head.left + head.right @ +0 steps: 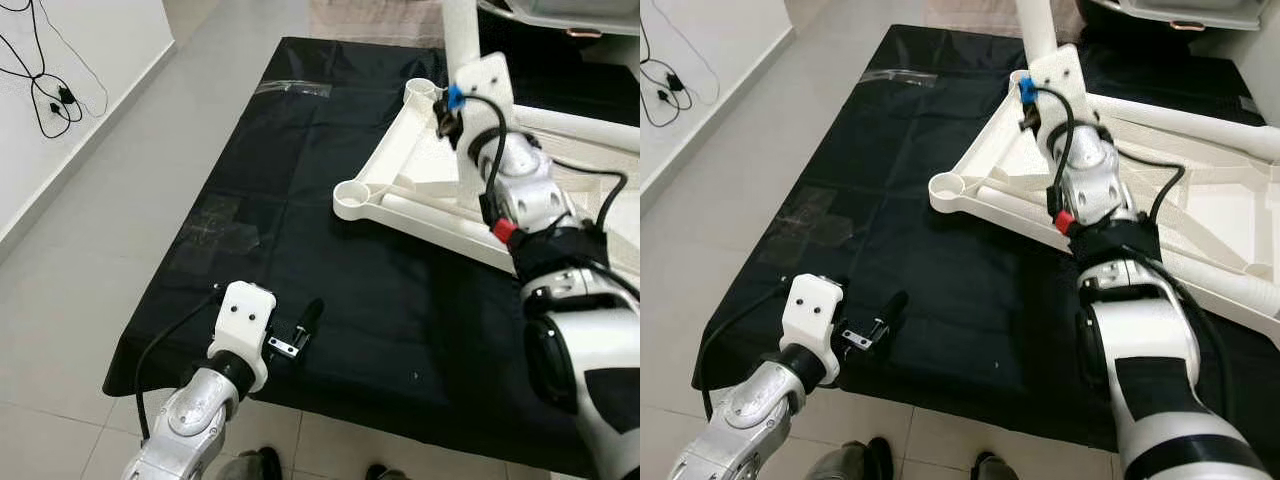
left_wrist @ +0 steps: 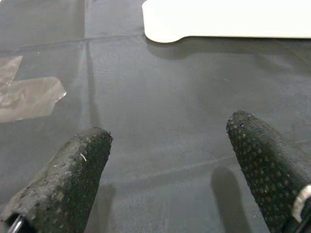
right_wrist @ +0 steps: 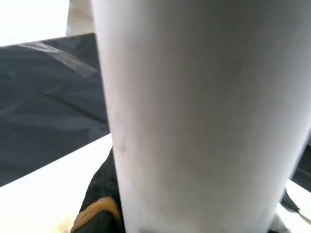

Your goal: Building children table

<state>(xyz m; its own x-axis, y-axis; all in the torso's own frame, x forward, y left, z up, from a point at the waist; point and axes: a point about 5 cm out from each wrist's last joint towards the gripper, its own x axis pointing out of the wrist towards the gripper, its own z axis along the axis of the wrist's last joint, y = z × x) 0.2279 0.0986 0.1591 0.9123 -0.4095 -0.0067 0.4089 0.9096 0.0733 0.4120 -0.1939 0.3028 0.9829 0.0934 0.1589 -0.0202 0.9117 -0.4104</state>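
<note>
A white plastic children's table frame lies upside down on a black cloth, with round leg sockets at its corners. A white table leg is held upright over the frame. My right gripper is shut on this leg. One black finger presses against the tube, and the wrist hides the grip in the eye views. My left gripper is open and empty, low over the cloth near its front edge. Its fingers point toward the frame.
Clear tape patches are stuck to the cloth at the left and far side. Grey tiled floor surrounds the cloth. A white wall with black cables runs along the left. Dark shoes show at the bottom edge.
</note>
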